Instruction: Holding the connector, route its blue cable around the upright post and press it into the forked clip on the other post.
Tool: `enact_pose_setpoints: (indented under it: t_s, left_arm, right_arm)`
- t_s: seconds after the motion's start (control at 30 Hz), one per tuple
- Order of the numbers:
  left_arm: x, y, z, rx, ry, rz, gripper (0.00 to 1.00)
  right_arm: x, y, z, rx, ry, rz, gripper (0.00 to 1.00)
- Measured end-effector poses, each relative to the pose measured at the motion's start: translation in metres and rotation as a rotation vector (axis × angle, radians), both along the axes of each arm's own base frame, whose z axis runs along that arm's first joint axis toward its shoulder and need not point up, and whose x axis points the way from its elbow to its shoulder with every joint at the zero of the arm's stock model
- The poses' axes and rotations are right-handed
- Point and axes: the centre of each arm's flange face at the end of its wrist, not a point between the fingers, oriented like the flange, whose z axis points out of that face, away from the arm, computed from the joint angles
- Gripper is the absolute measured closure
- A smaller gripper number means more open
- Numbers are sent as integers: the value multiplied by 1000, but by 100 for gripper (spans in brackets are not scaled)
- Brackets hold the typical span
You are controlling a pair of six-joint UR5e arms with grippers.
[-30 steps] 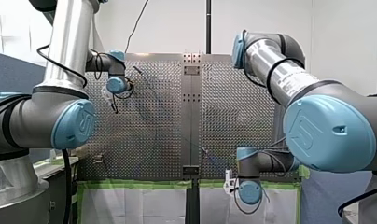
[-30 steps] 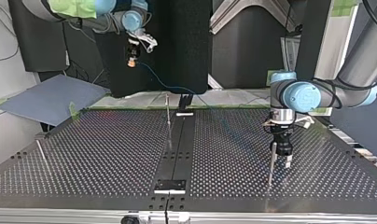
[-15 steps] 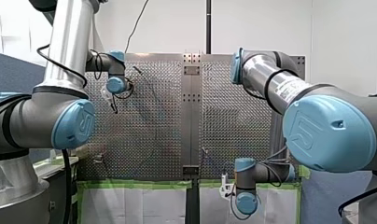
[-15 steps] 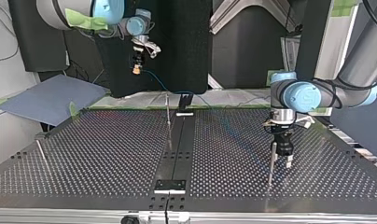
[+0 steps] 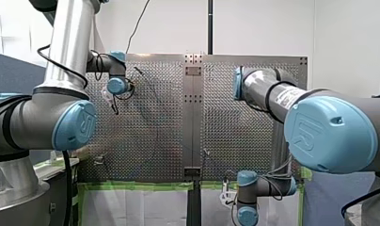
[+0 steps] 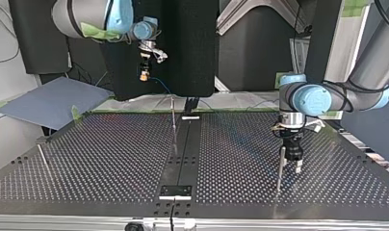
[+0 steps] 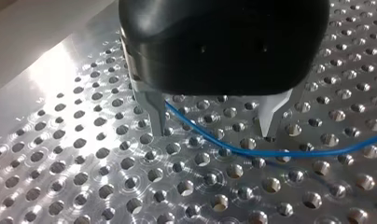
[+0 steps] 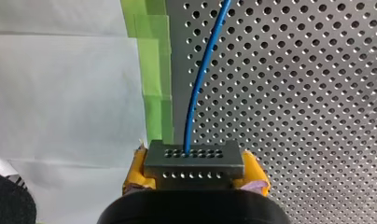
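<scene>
Two robot arms work at a perforated metal table (image 6: pixel 110 159), seen from across it. At the far left of the frame a thin rod (image 6: pixel 42 158) stands tilted on the plate.

In the upper left, beyond the table's far edge, the robot's right gripper (image 6: pixel 144 75) hangs in the air, pointing down. Its wrist camera shows yellow pads (image 8: pixel 133 170) clamped on a small grey connector (image 8: pixel 193 161), one at each side. The blue cable (image 8: pixel 198 88) leaves the connector's face and runs ahead of the gripper over the table's holes. It passes just beside a strip of green tape (image 8: pixel 154 70) at the table's edge.

In the middle of the frame a slim upright post (image 6: pixel 174 122) stands near the far edge, well apart from both grippers.

At the right, the left gripper (image 6: pixel 292 167) points straight down, close over the plate and just beside a second upright post (image 6: pixel 280 166). Its own camera shows two metal fingers (image 7: pixel 155 112) spread apart with nothing gripped. The blue cable crosses beneath and between them, and seems to hang just above the plate rather than lie on it.
</scene>
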Motion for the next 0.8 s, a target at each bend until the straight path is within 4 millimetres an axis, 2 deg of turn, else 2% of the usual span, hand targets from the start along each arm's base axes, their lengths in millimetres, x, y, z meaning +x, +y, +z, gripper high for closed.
enact_pose_setpoints:
  t_s: [0.2,0.4,0.63,0.8]
  left_arm:
    - [0,0,0,0,0,1,0]
    - [0,0,0,0,0,1,0]
    - [0,0,0,0,0,1,0]
    - [0,0,0,0,0,1,0]
  right_arm:
    - [5,-6,-17,-37,-20,21,100]
    - [1,1,-37,-48,-21,29,100]
    - [-12,25,-68,-10,4,34,100]
    - [-28,50,-88,28,22,35,100]
